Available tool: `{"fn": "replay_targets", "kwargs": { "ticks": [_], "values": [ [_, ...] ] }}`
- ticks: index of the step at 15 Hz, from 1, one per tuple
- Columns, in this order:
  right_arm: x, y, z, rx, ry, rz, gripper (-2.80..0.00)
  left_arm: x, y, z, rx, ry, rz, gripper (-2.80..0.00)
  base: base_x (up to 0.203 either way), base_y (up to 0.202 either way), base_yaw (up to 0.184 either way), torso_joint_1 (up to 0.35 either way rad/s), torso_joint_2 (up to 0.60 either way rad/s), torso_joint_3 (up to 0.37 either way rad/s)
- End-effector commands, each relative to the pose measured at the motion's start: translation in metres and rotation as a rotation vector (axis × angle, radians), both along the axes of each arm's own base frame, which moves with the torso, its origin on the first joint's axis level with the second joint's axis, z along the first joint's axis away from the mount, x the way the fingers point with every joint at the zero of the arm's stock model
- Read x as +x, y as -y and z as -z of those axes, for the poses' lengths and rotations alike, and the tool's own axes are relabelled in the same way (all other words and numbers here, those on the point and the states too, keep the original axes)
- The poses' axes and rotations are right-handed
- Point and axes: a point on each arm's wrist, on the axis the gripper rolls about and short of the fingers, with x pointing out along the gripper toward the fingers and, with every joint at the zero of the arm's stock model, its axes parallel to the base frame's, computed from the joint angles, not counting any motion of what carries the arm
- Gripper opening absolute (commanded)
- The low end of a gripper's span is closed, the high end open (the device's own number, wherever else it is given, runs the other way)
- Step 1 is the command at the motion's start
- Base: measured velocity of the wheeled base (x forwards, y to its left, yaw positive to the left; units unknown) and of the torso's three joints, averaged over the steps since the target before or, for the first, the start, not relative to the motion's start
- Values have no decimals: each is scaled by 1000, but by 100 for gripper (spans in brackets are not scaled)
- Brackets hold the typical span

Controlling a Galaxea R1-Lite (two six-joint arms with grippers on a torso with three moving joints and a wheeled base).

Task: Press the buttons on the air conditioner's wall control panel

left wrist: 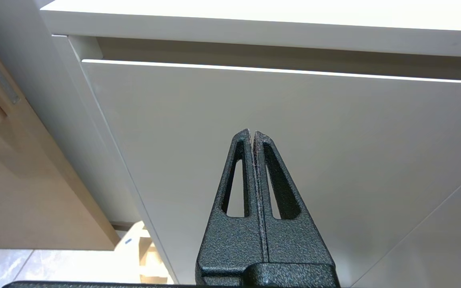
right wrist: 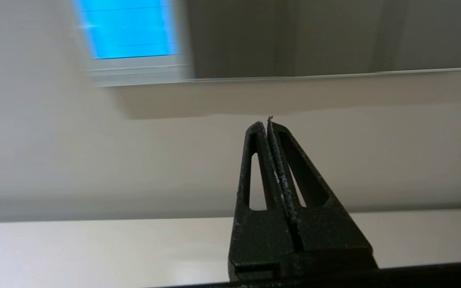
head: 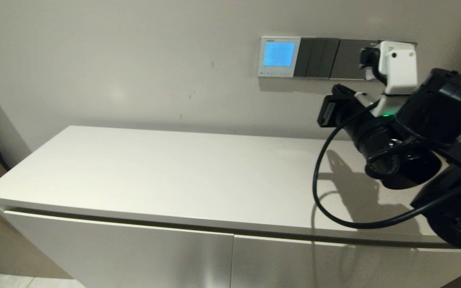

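The white wall control panel (head: 278, 56) has a blue-lit screen, with the row of tiny buttons (head: 274, 73) along its bottom edge. In the right wrist view the panel (right wrist: 134, 66) shows blurred, and its single buttons cannot be made out. My right gripper (head: 328, 109) is raised near the wall, below the dark switch plates and to the right of the panel, not touching it. In its wrist view the right gripper (right wrist: 265, 123) is shut and empty. My left gripper (left wrist: 252, 133) is shut and empty, low in front of the cabinet door, out of the head view.
Dark grey switch plates (head: 326, 58) adjoin the panel on its right and show in the right wrist view (right wrist: 314, 36). A white cabinet top (head: 174, 172) lies below the wall. A black cable (head: 318, 192) hangs from my right arm over it. A wooden unit (left wrist: 22, 192) stands left.
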Motion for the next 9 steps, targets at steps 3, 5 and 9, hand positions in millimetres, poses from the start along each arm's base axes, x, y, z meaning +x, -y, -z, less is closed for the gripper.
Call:
{"fn": "replay_targets", "kwargs": {
  "ticks": [3,5,9],
  "values": [
    [-32,42,-10,0,27,88,-280,0,0,0,0,0,-1,-280,0,0,0,0,0,0],
    [-39,46,-7,-5,18,90,-280,0,0,0,0,-1,-1,-280,0,0,0,0,0,0],
    [-55,66,0,-9,-4,159,-280,0,0,0,0,-1,-1,-280,0,0,0,0,0,0]
  ]
}}
